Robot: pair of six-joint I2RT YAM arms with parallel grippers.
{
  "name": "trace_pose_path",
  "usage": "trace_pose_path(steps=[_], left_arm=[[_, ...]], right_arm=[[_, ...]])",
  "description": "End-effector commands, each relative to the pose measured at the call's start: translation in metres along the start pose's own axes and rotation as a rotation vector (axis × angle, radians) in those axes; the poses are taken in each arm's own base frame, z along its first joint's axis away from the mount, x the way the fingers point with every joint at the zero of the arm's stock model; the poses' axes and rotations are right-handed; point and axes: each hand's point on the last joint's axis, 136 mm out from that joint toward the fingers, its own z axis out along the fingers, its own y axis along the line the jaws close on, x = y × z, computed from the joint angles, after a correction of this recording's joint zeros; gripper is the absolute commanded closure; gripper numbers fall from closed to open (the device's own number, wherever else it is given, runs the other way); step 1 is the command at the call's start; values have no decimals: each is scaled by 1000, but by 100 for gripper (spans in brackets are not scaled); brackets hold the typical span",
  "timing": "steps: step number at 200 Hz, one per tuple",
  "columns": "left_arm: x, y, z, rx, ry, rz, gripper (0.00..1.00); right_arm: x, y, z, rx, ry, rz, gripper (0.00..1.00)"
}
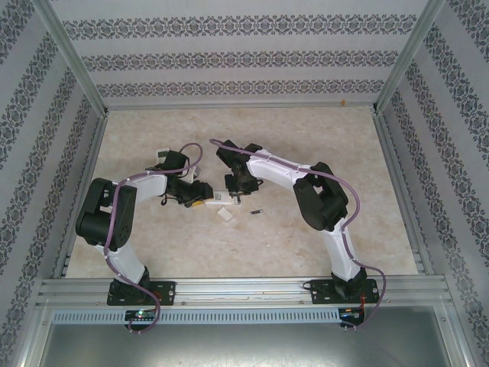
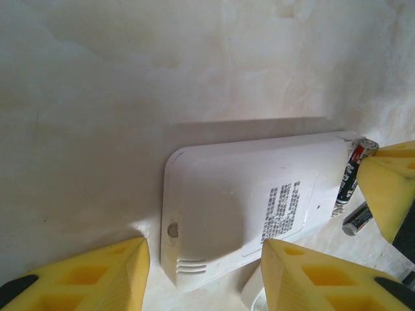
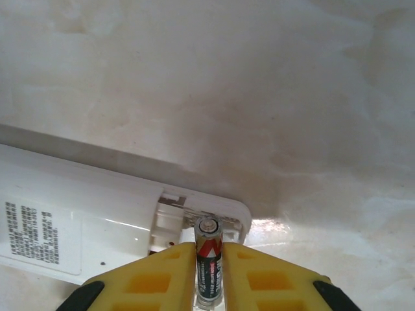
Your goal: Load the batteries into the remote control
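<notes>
The white remote (image 2: 246, 207) lies back-up on the table, its battery compartment (image 3: 188, 217) open at one end. My right gripper (image 3: 209, 253) is shut on a dark battery (image 3: 209, 262) with red markings, holding it slanted with its tip at the compartment; that battery (image 2: 351, 172) also shows at the remote's far end. My left gripper (image 2: 204, 259) is open, its yellow fingers (image 2: 87, 275) straddling the remote's other end. A second battery (image 2: 358, 219) lies on the table beside the remote. A loose battery (image 1: 257, 212) rests right of both grippers (image 1: 202, 199) (image 1: 235, 193).
A small white piece (image 1: 226, 215), probably the battery cover, lies just in front of the remote (image 1: 220, 196). The beige table (image 1: 306, 138) is ringed by patterned walls and metal rails. Both arms meet near the table's middle.
</notes>
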Motion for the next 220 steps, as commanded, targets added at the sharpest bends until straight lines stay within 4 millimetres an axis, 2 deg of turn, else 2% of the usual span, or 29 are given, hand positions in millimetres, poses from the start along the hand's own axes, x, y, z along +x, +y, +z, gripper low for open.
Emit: trace_pose_path(steps=[1,46,78,111,140,161,181,220], left_arm=[[-3,-5,4,7,0,17,50],[-3,-5,3,8,-1,16,50],[-3,-5,4,6,2,12,50],[-2,-5,3,5,1,14,50],[-3,-5,4,8,1,9,50],[-3,-5,5,10,1,7,50],[-2,-4,6,12,4,2,50],[-2,-5,5,13,-1,4,50]], right_arm=[[5,-16,2,62,19,1,82],[10,-14,5,47,31,32,83],[17,-16,10,56,52,50,89],[37,-27,14,89,89,69,91],[64,-29,25,98,153,87,91],[73,-30,32,91,179,115,90],[66,-27,25,79,161,117,90],[26,-18,-21,51,39,78,84]])
